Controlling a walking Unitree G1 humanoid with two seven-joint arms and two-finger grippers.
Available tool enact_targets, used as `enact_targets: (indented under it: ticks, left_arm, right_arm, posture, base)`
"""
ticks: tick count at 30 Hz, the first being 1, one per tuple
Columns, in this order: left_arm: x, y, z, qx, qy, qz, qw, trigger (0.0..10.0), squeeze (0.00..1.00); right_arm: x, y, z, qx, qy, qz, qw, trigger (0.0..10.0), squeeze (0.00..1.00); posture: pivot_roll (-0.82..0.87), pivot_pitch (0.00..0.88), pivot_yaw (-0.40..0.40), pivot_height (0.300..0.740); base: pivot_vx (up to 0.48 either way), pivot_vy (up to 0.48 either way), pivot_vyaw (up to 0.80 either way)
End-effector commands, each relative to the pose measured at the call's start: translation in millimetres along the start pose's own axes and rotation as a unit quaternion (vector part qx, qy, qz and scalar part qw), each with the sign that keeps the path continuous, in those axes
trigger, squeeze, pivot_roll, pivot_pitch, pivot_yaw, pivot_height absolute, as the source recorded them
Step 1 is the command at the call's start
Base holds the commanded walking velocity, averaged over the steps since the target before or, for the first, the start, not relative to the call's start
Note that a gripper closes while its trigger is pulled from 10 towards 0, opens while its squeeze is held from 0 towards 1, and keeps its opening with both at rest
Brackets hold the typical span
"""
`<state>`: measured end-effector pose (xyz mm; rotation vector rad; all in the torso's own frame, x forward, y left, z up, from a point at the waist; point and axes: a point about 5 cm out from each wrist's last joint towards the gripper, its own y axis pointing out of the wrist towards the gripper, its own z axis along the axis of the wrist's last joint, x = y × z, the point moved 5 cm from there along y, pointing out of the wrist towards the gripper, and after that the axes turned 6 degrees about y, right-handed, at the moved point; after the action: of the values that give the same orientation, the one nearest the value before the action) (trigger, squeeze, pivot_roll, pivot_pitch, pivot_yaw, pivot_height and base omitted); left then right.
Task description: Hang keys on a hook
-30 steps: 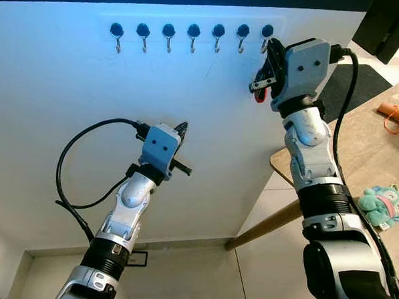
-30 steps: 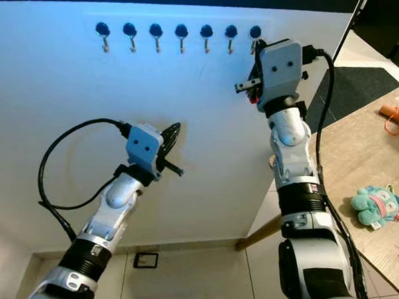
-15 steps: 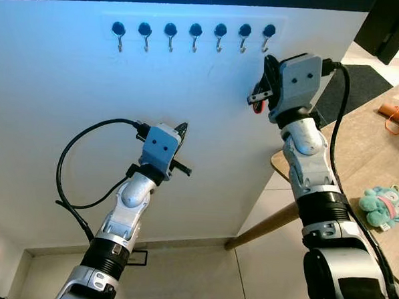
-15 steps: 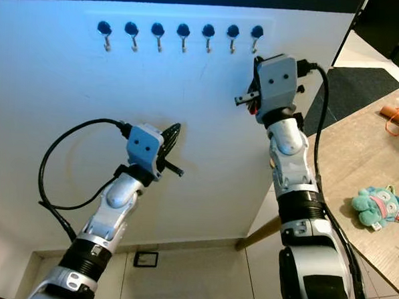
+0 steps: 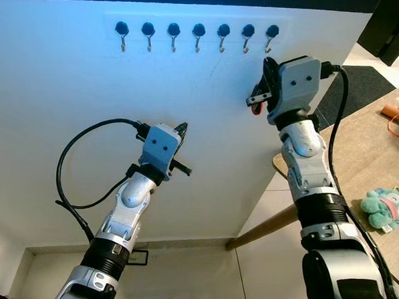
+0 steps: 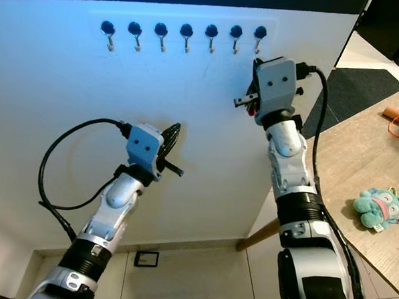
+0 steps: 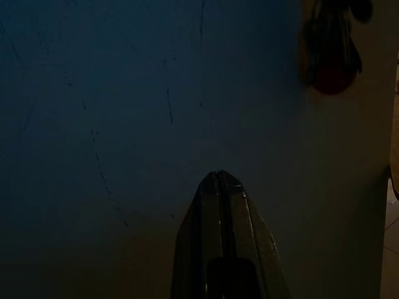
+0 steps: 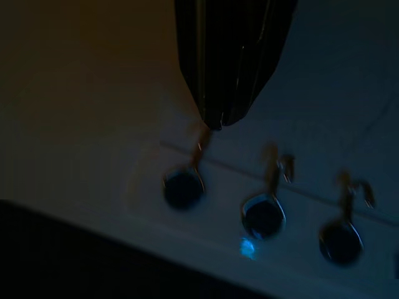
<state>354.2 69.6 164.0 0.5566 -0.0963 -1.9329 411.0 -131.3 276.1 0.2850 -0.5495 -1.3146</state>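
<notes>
Since 1 s ago my right gripper [image 5: 265, 72] has dropped away from the end hook [image 5: 270, 34]: it was up against it, now sits just below and clear. Head cam also shifted a bit, so the hook row sits slightly further right in view; not the hooks moving.

Right gripper: fingers [image 8: 221, 93] pressed together in wrist cam, tips pointing up at the end hook. Red bit of the keys [image 5: 256, 107] hangs under the wrist in the head view, against the wall [image 5: 69, 82]. Can't see the ring itself or exactly how it's held; judge fingers are closed on the keys. Nothing hanging on any hook, so the hang is not yet done.

Left gripper [image 5: 181, 130] held at mid-wall, idle, fingers closed flat together per its wrist cam, holding nothing. That cam also catches the red fob [image 7: 331, 75] dimly.

Outward: seven hooks in the hook row [image 5: 197, 35], all bare. Table [image 5: 360, 151] to my right w/ plush toy [image 5: 386, 207] and orange item [image 5: 396, 119] on it.

Doing the step well, my judgement: come back up w/ ring opening facing the hook tip, approach from slightly below and out from the wall, lift over the tip, then lower so the ring seats in the bend. Only release once weight is on the hook. Risk: ring hidden behind fingers, so alignment is partly blind; go slow.
</notes>
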Motion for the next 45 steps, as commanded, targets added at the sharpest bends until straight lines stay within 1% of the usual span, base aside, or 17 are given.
enact_targets:
  ticks: [1,7,16,24,40,41,45]
  left_arm:
    - [2.9,0.7,0,-0.001,-0.013,0.005,1.000,10.0,0.00]
    - [2.2,0.6,0,-0.002,-0.014,0.007,1.000,10.0,0.00]
    - [3.2,1.7,0,-0.003,-0.015,0.005,1.000,10.0,0.00]
    - [3.9,1.6,-1,-0.004,-0.015,0.003,1.000,10.0,0.00]
    - [4.6,1.4,0,-0.002,-0.015,0.001,1.000,10.0,0.00]
    - [4.7,1.3,0,-0.001,-0.014,0.000,1.000,10.0,0.00]
    - [4.7,1.2,0,-0.001,-0.014,0.000,1.000,10.0,0.00]
  right_arm:
    - [-3.5,6.1,18,0.035,-0.011,0.007,0.999,10.0,0.00]
    - [-2.2,9.6,25,0.045,-0.018,0.004,0.999,10.0,0.00]
    - [-1.6,17.5,27,0.040,-0.028,0.004,0.999,10.0,0.00]
    - [-1.4,20.6,20,0.018,-0.031,0.003,0.999,10.0,0.00]
    - [1.0,17.8,19,0.019,-0.031,-0.006,0.999,10.0,0.00]
    - [0.9,14.8,18,0.021,-0.031,-0.010,0.999,10.0,0.00]
    - [1.3,12.9,18,0.022,-0.031,-0.013,0.999,10.0,0.00]
  posture:
    - [0.06,0.044,-0.049,0.740]
    - [0.06,0.046,-0.049,0.740]
    - [0.06,0.045,-0.050,0.740]
    - [0.06,0.043,-0.052,0.740]
    - [0.06,0.036,-0.049,0.740]
    - [0.06,0.032,-0.046,0.740]
    - [0.06,0.033,-0.046,0.740]
  base:
    - [0.000,0.000,0.00]
    - [0.000,0.000,0.00]
    - [0.000,0.000,0.00]
    - [0.000,0.000,0.00]
    - [0.000,0.000,0.00]
    - [0.000,0.000,0.00]
    - [0.000,0.000,0.00]
